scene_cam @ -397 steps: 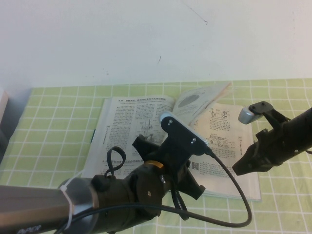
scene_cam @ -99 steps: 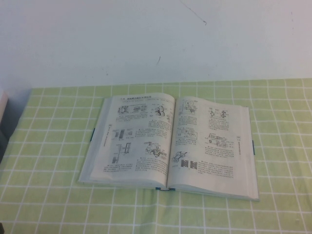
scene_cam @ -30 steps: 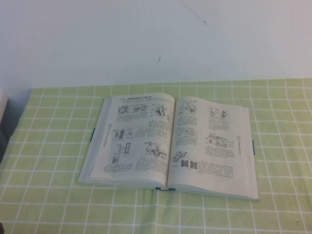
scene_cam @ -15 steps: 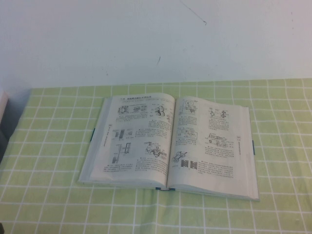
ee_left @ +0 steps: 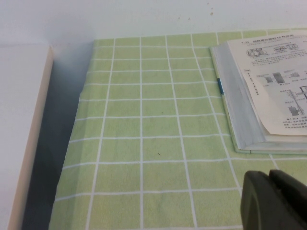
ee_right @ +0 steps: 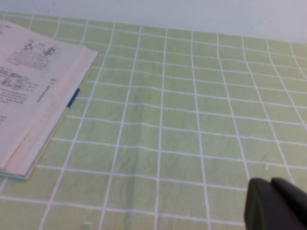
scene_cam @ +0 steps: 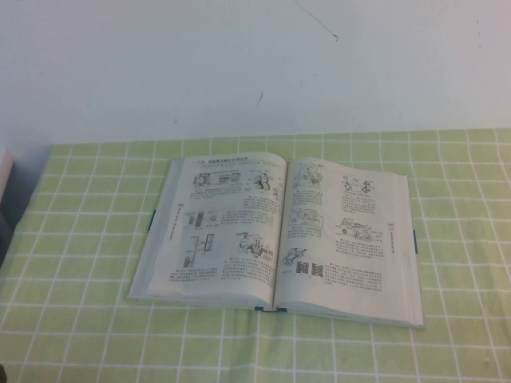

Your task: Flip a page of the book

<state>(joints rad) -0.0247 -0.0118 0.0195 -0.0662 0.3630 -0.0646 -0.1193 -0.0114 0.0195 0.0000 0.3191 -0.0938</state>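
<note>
The book (scene_cam: 275, 235) lies open and flat on the green checked cloth in the high view. The page (scene_cam: 223, 231) lies flat as the left-hand leaf, and its side with the round grey diagram is hidden. The right-hand leaf (scene_cam: 351, 231) shows the valve-like drawing. Neither gripper is in the high view. My left gripper (ee_left: 268, 179) is shut and empty above the cloth, near the book's left edge (ee_left: 240, 124). My right gripper (ee_right: 271, 186) is shut and empty above the cloth, well off the book's right edge (ee_right: 53, 110).
A pale flat board (ee_left: 19, 120) stands along the cloth's left side, and it shows at the left edge of the high view (scene_cam: 4, 179). A white wall (scene_cam: 255, 64) runs behind the table. Green checked cloth (scene_cam: 80, 335) surrounds the book.
Nothing moved over the last 3.3 seconds. Earlier, both arms hung over the book with a page lifted; now the arms are out of the high view and the page lies flat.
</note>
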